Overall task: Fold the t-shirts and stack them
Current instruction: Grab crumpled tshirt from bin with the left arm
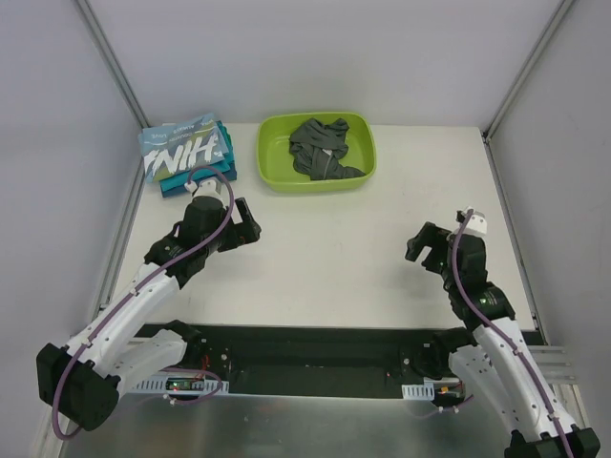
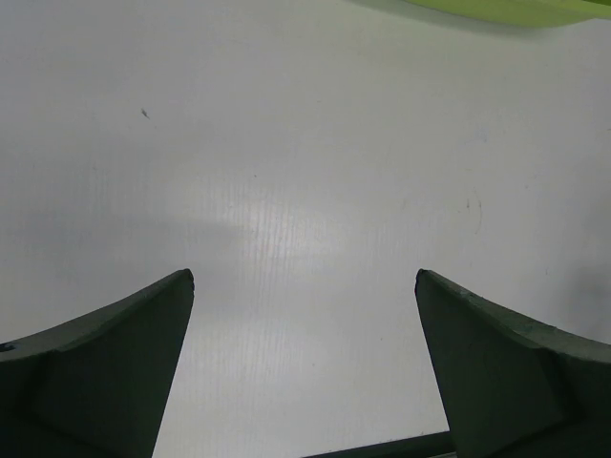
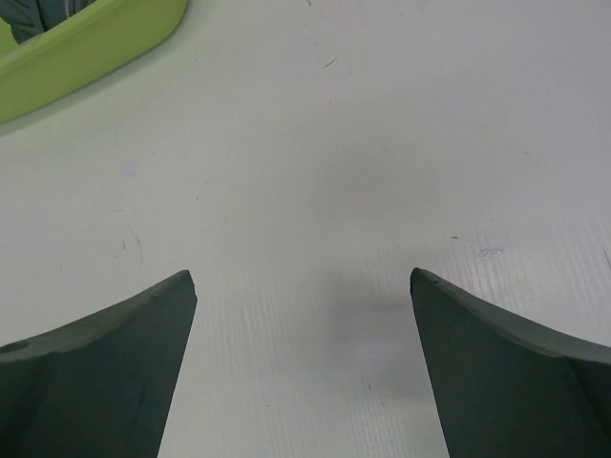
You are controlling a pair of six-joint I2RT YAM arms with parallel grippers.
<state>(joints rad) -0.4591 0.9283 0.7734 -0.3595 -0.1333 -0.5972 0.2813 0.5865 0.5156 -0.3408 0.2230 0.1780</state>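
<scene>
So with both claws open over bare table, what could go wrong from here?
1. The dark grey t-shirt lies knotted in the lime-green tub; a pinch may catch several layers or lift the tub along with it.
2. The light blue t-shirt sits skewed on the teal t-shirts at the far-left corner of the table, just beyond the left claw; a swing of that arm could nudge the pile.

1. A white table (image 1: 325, 277) is seen from above.
2. A green tub (image 1: 315, 186) is set on it, at the far edge, near the middle.
3. A pile of folded t-shirts (image 1: 186, 155) is laid on it, just left of the tub.
</scene>
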